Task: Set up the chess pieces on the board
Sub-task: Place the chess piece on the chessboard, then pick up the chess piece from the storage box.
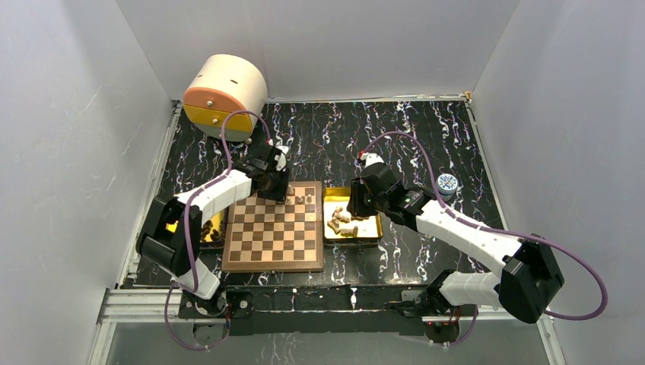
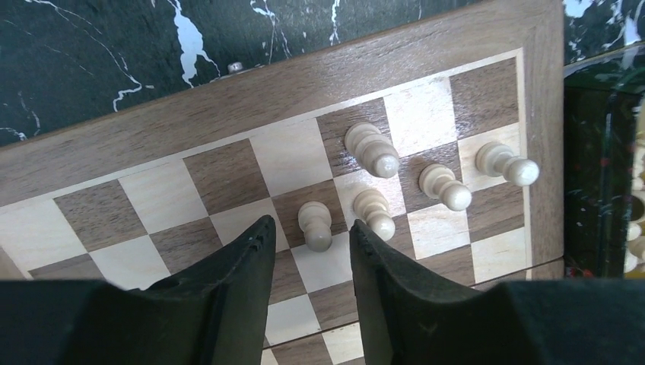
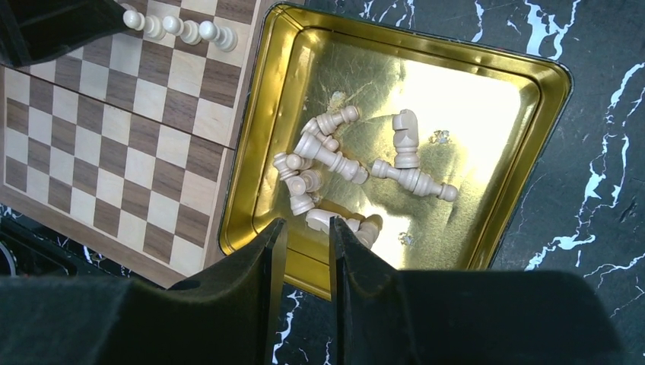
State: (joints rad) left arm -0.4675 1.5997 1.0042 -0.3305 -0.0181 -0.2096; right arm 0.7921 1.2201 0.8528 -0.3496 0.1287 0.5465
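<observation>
At the far left of the table (image 1: 319,129), which is black with white veins, stands a round box (image 1: 224,95) in cream, orange and yellow. Nearer to me, a gold tray (image 1: 222,220) lies partly hidden under my left arm; it holds dark things that I cannot make out. My left gripper (image 2: 310,232) hangs over the far edge of the board (image 1: 275,226). Its jaws are apart and hold nothing. One pawn (image 2: 315,226) stands upright just before the fingertips, and I see a small gap on each side of it. Four other chess pieces (image 2: 373,150) stand near it, toward the far right corner of the board, all upright. The other squares that I can see carry no piece. Just beside the right edge of the board lies a second gold tray (image 3: 548,84). In it the remaining light pieces (image 3: 319,163) lie on their sides in a loose heap, a knight (image 3: 405,137) among them. My right gripper (image 3: 304,228) hovers over this tray. Its jaws stand only a little apart, with nothing between them. Further to the right, beside my right arm, a small round thing (image 1: 446,182) in blue and white rests on the table.
</observation>
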